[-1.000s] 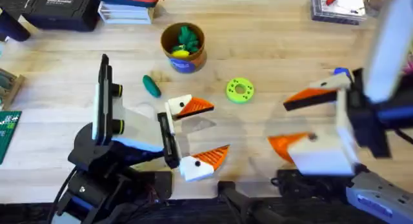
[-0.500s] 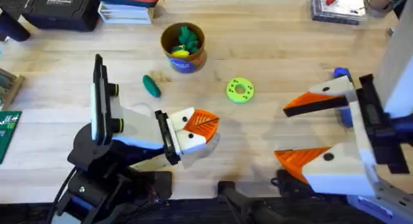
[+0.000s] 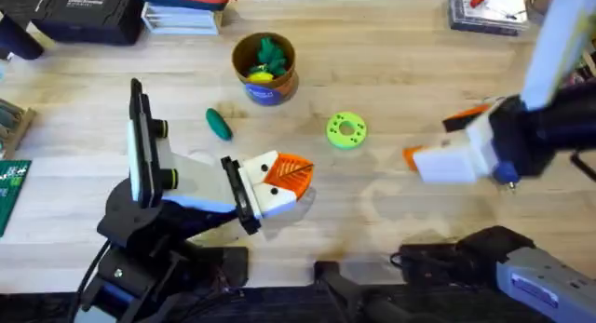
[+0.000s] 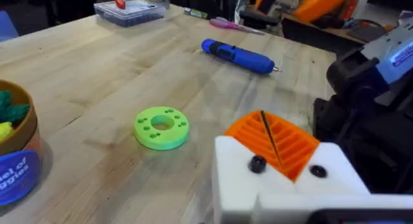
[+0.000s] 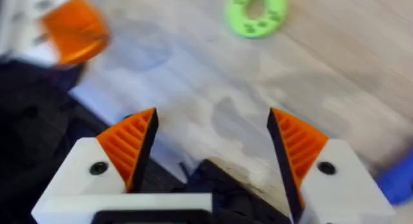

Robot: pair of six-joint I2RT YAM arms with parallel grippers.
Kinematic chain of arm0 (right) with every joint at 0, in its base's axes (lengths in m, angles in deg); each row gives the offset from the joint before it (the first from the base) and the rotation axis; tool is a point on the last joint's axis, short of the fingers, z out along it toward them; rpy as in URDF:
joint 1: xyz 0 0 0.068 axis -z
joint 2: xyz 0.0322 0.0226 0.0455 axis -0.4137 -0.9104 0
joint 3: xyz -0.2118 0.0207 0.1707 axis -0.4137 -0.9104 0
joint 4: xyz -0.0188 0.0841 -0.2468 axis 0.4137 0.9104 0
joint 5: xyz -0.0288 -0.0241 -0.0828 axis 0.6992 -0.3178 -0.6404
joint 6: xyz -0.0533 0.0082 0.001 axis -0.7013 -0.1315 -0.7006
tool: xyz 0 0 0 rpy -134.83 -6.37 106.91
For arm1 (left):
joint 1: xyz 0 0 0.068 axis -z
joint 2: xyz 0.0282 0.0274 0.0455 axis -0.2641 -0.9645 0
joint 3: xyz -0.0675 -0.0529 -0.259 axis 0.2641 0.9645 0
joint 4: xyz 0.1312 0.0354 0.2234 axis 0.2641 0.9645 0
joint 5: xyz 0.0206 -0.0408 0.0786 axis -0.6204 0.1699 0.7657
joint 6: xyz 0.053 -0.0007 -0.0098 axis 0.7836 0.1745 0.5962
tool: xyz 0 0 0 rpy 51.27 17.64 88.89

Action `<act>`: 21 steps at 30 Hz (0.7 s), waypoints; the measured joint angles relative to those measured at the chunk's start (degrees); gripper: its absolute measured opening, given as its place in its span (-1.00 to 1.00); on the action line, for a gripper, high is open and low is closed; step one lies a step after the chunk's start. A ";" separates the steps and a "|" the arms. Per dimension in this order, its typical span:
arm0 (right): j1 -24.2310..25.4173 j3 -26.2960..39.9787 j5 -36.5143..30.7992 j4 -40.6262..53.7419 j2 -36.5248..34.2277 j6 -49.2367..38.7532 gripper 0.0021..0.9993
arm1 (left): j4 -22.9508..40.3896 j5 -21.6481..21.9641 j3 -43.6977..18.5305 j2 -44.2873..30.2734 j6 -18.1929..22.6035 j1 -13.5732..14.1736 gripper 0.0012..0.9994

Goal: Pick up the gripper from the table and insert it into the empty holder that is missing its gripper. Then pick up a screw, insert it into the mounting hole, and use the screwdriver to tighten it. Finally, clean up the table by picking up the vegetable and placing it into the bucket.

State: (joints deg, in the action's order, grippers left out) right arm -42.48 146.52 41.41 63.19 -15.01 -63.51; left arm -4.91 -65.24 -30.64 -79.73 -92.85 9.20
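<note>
Grippers differ: left gripper (image 3: 291, 174) pads pressed together on nothing; right gripper (image 5: 210, 146) spread wide over bare table (image 3: 391, 72); screwdriver (image 4: 239, 56) lies at right; vegetable (image 3: 218, 123) left of green disc (image 3: 346, 130).

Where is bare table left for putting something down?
The wood is bare beyond the flat bright-green disc, between the yellow-orange bucket and the clear plastic box. It is crowded from the small dark green vegetable to the left gripper.

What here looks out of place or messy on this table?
One small dark green vegetable lies loose on the wood, beside the yellow bucket that already holds other green toys. Nothing looks spilled or broken.
</note>
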 joint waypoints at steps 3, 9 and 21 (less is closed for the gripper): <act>7.70 0.00 -5.16 -1.18 -4.79 0.53 0.99 | 0.00 0.14 0.00 -0.02 0.00 0.00 -0.99; 24.37 -0.02 -12.65 -7.78 -16.52 -1.72 0.99 | 0.00 0.62 0.00 -0.02 0.00 0.00 -0.99; 45.87 -0.04 -15.27 -16.39 -32.55 -16.35 0.99 | -0.02 0.83 0.00 0.00 0.00 0.00 -0.99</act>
State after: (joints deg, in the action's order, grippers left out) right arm 3.40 146.48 26.13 46.80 -47.55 -79.86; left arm -4.93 -64.41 -30.64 -79.73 -92.85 9.20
